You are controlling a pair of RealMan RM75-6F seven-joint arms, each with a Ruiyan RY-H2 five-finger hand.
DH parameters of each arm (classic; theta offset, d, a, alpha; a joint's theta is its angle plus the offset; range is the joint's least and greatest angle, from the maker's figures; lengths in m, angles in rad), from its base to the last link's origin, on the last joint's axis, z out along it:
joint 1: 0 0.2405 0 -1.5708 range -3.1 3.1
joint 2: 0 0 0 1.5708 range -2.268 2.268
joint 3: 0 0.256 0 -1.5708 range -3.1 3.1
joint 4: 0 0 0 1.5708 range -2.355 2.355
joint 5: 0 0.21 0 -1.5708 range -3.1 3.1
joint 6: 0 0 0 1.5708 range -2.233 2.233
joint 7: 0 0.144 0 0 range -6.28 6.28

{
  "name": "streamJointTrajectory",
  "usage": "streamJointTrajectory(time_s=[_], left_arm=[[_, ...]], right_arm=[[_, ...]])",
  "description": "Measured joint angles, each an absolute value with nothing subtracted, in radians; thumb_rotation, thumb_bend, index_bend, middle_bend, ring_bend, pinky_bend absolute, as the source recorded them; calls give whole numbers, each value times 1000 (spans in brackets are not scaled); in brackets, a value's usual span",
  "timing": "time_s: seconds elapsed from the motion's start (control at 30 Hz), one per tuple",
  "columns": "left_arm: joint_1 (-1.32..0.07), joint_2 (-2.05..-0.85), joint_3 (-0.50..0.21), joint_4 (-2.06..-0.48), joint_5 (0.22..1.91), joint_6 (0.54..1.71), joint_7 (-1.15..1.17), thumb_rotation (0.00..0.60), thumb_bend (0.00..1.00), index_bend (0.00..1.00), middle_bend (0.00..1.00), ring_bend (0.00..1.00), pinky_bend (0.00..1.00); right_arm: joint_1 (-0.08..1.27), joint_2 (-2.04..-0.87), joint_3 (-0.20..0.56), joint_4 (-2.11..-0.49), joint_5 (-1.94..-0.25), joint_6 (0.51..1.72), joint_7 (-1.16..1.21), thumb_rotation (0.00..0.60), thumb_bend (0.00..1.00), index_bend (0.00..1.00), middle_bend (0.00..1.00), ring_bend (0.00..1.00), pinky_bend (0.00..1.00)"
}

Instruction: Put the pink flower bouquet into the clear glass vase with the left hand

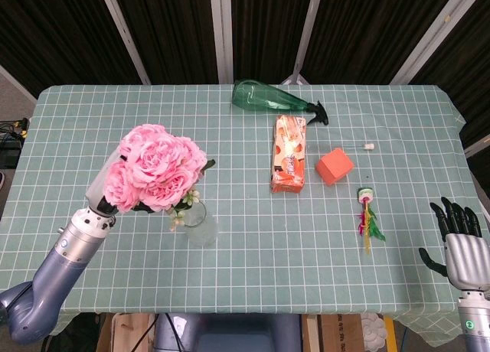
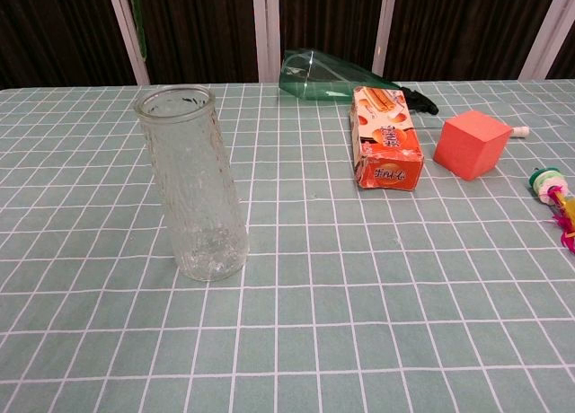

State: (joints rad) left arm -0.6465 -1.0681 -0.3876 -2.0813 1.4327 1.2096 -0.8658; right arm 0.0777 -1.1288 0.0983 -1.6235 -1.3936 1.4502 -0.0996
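While the pink flower bouquet (image 1: pixel 157 167) is hanging above the table (image 1: pixel 245 268), its full pink blooms are covering the left hand (image 1: pixel 107 191), so the grasp itself is hidden; the bunch is evidently being carried by that hand, but how the fingers are lying cannot be told. White buds and green leaves are sticking out from the bouquet well above the mouth of the clear glass vase (image 2: pixel 191 184), which is standing upright just beyond the concealed fingers, empty in the chest view. A green-and-white checked cloth is covering the table, and dark panels with pale struts are closing off the room behind. Farther out from the left fingers, a snack box (image 2: pixel 386 149), an orange cube (image 2: pixel 472 144) and a green spray bottle (image 1: pixel 277 99) are lying apart. Near the right fingers (image 1: pixel 458 218), a feathered toy (image 1: pixel 369 214) is resting. The right hand (image 1: pixel 462 249) is waiting at the table edge, fingers spread and carrying nothing.
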Motion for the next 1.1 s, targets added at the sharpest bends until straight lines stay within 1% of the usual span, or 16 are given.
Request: streamJointTrajectory(time_s=[0.27,0.67,0.83,1.1], left_arm=[[-671,-1124,-356,-2059,1433,1175,-838,600,435,403,446,254,241],[-690,-1241,-318,-1947,1434,1177,-785,600,435,407,447,254,241],[-691,-1286,-283,-1889,1463,1177,-790,600,435,407,440,247,237],[-674,-1316,-225,-1792,1530,1197,-831,600,431,407,431,236,231]], right_arm=[[75,-1125,100,-1621,-1395,1455,-89,600,290,120,27,10,0],[73,-1123,101,-1620,-1396,1458,-82,600,291,120,26,10,0],[71,-1122,102,-1620,-1396,1462,-78,600,291,120,26,10,0],[66,-1119,100,-1623,-1405,1471,-73,600,291,120,27,10,0]])
